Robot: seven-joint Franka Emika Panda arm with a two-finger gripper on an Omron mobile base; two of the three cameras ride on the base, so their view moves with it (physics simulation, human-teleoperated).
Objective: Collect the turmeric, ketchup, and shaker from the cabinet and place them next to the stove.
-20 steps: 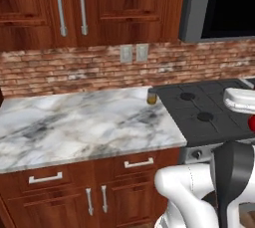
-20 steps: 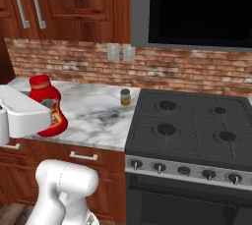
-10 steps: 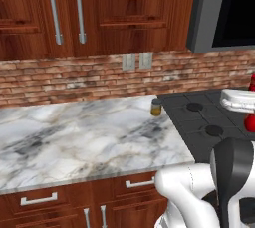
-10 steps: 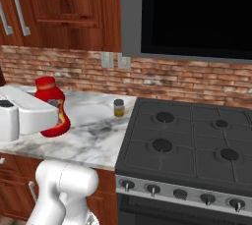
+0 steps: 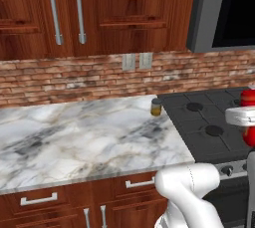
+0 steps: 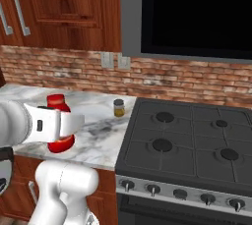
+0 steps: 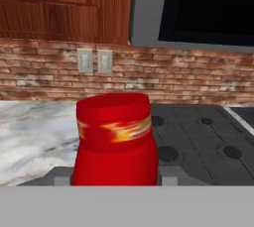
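Observation:
My gripper is shut on the ketchup, a red squeeze bottle with a yellowish label band, held upright between the two fingers. In the right base view the ketchup hangs over the marble counter's front edge, with the gripper across its middle. From the left base camera its red cap shows at the right edge, over the stove. The turmeric, a small jar with a dark lid, stands on the counter right beside the stove; its place from the left is. The shaker and the cabinet are out of view.
A marble counter stretches left of the cooktop, with drawers below. A grey microwave with a black door hangs over the burners. Wooden wall cupboards and a brick backsplash with two outlets stand behind.
The whole picture has shifted, mostly in the first half second, so the base has driven a little nearer the counter and stove. The ketchup stays gripped.

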